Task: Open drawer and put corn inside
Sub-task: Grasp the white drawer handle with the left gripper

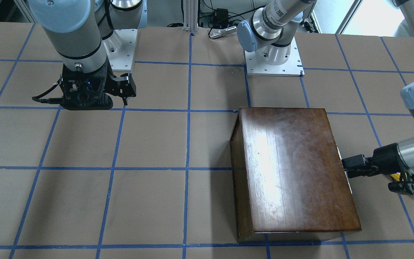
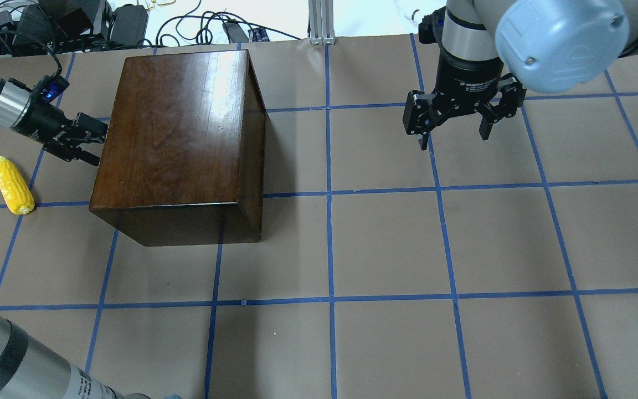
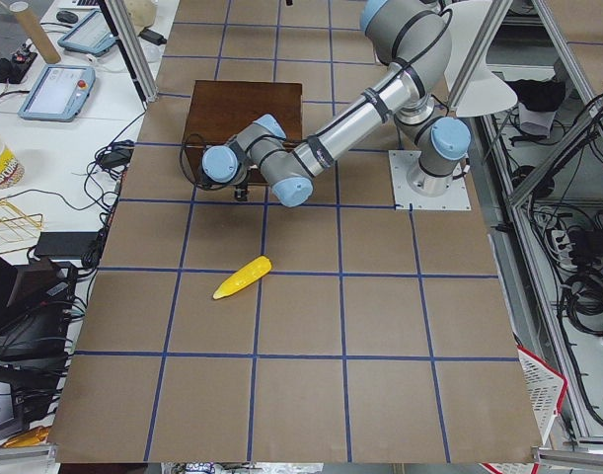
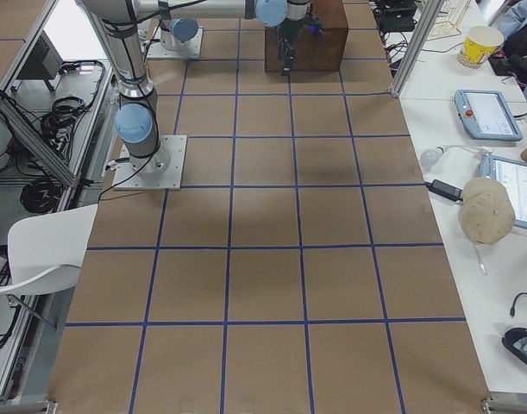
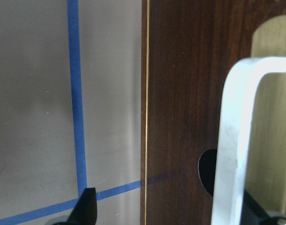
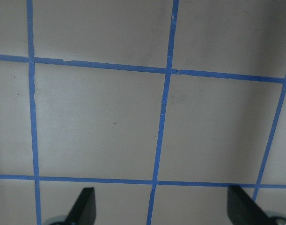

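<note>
The bright yellow corn point(image 2: 14, 185) lies on its side, apart from the shut, dark-brown-fronted drawer point(image 5: 189, 93).

Yellow corn point(image 2: 13, 185), dark-brown box point(image 2: 180, 127) (glossy), blue-gridded table point(image 2: 385, 244)

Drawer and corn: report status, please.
Left pincer open at drawer handle. Right pincer open, above table. Drawer shut; corn beside box. Nothing blocks.

Glossy wood box point(image 2: 175, 127), bumpy plastic corn point(image 2: 14, 185)
</note>
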`<control>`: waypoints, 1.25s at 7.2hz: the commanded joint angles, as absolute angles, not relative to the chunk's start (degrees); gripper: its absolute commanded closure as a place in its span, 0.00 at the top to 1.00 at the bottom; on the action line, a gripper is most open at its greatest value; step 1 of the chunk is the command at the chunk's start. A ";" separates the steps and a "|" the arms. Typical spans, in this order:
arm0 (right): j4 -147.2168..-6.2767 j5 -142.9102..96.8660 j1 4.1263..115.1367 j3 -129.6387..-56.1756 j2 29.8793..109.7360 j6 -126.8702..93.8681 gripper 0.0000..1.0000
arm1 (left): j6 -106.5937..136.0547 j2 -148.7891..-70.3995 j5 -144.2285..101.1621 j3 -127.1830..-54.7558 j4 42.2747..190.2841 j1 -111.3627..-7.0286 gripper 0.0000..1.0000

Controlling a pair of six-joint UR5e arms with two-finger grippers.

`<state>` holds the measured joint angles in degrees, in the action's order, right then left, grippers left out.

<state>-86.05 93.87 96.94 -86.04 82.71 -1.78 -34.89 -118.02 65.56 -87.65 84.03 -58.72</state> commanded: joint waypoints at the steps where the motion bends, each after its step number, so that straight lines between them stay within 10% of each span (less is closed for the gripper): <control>1: -86.04 93.87 96.94 -86.04 82.71 -1.76 1.00 | -34.89 -117.95 65.92 -87.28 83.50 -58.71 1.00; 9: -86.04 93.87 96.94 -86.04 82.71 -1.84 1.00 | -35.42 -117.77 67.32 -86.57 82.97 -57.92 1.00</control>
<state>-86.05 93.87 96.94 -86.04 82.70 -1.78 -35.42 -117.79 66.95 -86.72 82.96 -58.02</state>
